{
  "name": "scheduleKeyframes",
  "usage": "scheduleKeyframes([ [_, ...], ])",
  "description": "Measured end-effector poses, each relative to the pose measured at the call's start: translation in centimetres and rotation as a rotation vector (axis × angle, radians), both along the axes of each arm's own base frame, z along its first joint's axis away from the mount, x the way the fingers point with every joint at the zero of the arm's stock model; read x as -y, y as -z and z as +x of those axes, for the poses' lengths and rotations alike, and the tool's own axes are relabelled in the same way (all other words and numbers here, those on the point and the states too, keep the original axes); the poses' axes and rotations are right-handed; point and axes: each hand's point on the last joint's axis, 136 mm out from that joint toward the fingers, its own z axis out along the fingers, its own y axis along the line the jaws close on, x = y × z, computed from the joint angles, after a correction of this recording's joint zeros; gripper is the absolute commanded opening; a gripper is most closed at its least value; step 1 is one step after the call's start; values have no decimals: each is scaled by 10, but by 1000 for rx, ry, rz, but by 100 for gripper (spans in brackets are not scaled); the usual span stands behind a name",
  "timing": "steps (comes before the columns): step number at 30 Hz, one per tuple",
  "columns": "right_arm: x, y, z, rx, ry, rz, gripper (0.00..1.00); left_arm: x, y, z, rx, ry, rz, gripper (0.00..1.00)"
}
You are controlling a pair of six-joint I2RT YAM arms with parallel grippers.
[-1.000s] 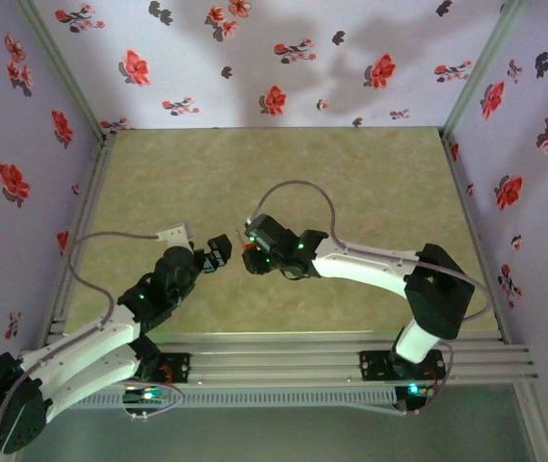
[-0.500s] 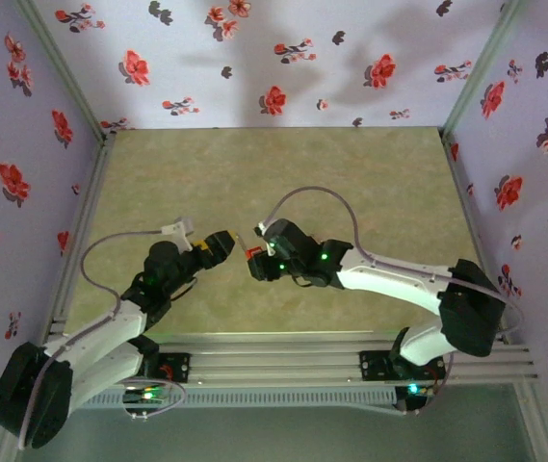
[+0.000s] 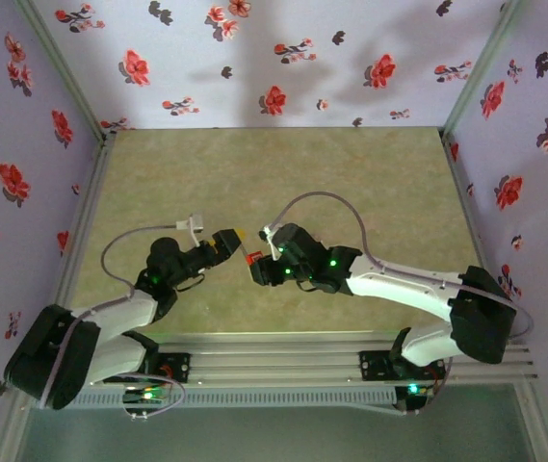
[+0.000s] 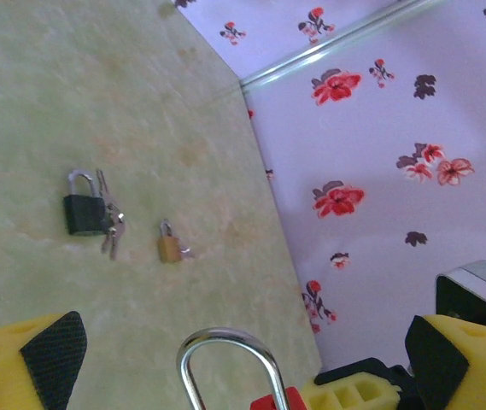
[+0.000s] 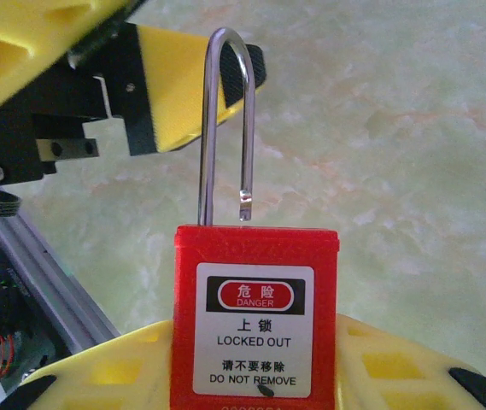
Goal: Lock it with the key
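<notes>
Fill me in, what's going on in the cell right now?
The right gripper holds the red padlock upright by its body, with the shackle sprung open. The left gripper is open and points at the shackle from close by. Farther off on the table lie a black padlock with keys beside it, and a small brass padlock.

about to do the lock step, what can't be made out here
- Lower end of the red padlock: right wrist view, cut off by the bottom edge.
- The keys beside the black padlock: left wrist view, too small to count or tell their heads.
- Whether the brass padlock is shut: left wrist view, too small.
</notes>
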Motion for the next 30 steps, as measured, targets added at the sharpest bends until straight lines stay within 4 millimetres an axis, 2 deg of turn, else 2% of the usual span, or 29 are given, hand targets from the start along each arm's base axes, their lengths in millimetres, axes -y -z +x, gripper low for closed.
scheduleKeyframes([
  [9,-6,-6,-1,7,-16,45,0,8,-9,-6,12,61,-51,100],
  [19,-10,-10,1,9,-9,77,0,17,-3,-8,-22,118,-92,100],
  [30,-10,4,0,-8,-8,55,0,20,-13,-11,14,146,-115,100],
])
